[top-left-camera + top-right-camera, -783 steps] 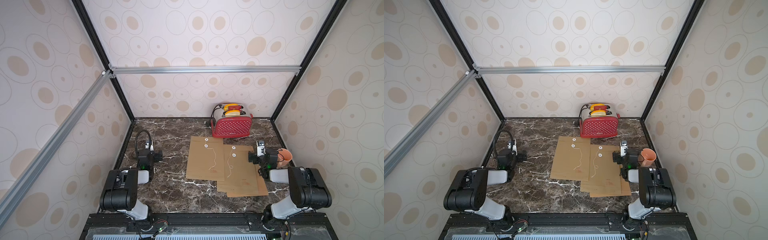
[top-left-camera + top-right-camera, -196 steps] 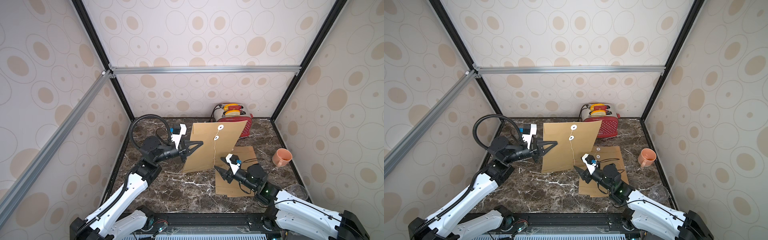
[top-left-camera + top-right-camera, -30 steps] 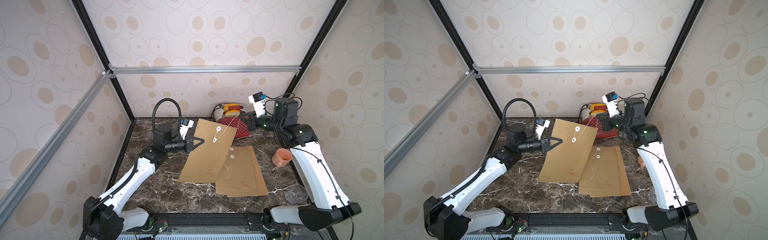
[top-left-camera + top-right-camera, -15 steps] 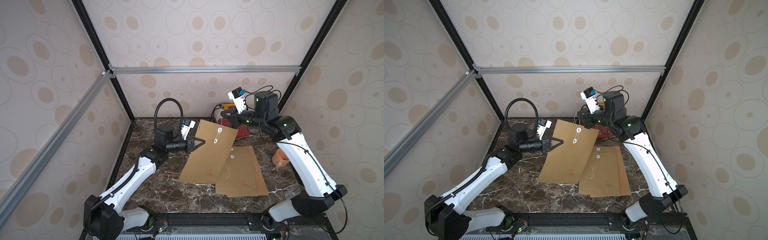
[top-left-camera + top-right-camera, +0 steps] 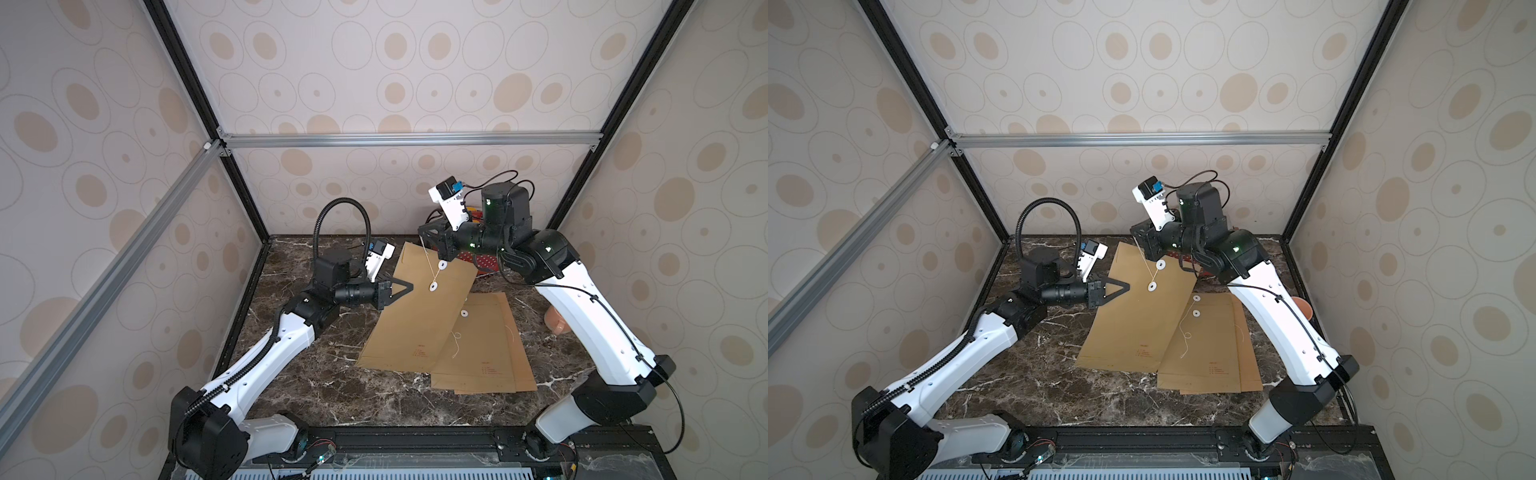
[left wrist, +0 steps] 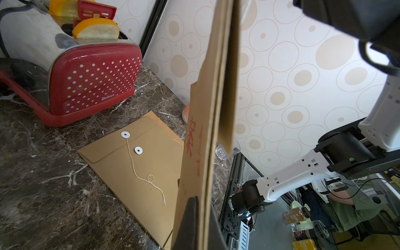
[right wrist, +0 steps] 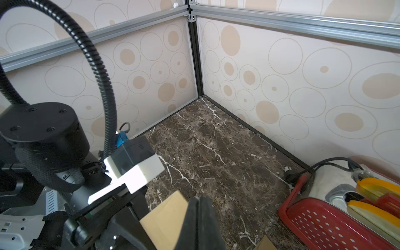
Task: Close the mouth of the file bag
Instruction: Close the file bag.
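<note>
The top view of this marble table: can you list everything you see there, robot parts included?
held file bag: one, brown, tilted with its upper end raised.
string: one, cream, taut from the held file bag's white buttons up to the right gripper.
flat file bags: at least two, brown, stacked flat beside the held one.
toaster: one, red with white dots, back of the table, mostly hidden behind the right arm in both top views.
bread slices: two, yellow, in the toaster's slots.
cup: one, orange, right side, half hidden.
table: one, dark marble.
left gripper: black, shut on the held file bag's edge.
right gripper: black, shut on the string.
</note>
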`<state>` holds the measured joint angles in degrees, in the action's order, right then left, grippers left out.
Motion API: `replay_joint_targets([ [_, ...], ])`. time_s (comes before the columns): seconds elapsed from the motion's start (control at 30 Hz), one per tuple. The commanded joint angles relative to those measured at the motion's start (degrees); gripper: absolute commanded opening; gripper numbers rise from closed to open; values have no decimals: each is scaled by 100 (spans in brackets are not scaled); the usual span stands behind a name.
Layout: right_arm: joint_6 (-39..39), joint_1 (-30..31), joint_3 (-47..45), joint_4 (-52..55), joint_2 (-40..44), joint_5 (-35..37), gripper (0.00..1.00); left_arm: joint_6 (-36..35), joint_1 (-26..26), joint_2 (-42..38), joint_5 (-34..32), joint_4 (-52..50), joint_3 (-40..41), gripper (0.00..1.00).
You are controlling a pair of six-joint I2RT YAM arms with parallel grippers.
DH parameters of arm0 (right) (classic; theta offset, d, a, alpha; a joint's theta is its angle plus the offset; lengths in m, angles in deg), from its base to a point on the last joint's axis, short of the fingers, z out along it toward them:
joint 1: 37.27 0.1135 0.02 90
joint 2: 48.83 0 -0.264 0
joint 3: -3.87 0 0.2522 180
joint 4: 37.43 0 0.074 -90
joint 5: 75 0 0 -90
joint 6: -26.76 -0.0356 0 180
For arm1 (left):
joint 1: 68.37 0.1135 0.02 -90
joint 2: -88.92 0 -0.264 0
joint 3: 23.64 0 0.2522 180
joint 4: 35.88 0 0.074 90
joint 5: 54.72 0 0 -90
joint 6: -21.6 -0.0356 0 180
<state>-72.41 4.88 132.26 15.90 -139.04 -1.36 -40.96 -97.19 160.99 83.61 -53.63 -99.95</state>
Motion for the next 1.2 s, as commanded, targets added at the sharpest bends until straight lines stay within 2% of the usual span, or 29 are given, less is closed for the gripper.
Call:
replay_joint_targets([
  [0.0,-16,111,226,-38,-98,77,0,-142,-54,26,71,-5,-302,0],
  [0.13,-135,145,-69,-115,22,1,0,1,-62,17,118,66,-273,0],
  [0.4,-657,395,-1654,-1348,976,37,0,593,-53,136,355,724,-125,0],
  [0.83,-777,1073,-1584,-1688,735,-77,0,793,-47,193,421,952,-72,0],
  [0.97,-895,1087,-2041,-2017,910,-53,0,891,-48,158,440,1088,-31,0],
  [1.17,-1332,1118,-2435,-2715,1099,-401,0,1089,-39,176,502,1319,12,0],
])
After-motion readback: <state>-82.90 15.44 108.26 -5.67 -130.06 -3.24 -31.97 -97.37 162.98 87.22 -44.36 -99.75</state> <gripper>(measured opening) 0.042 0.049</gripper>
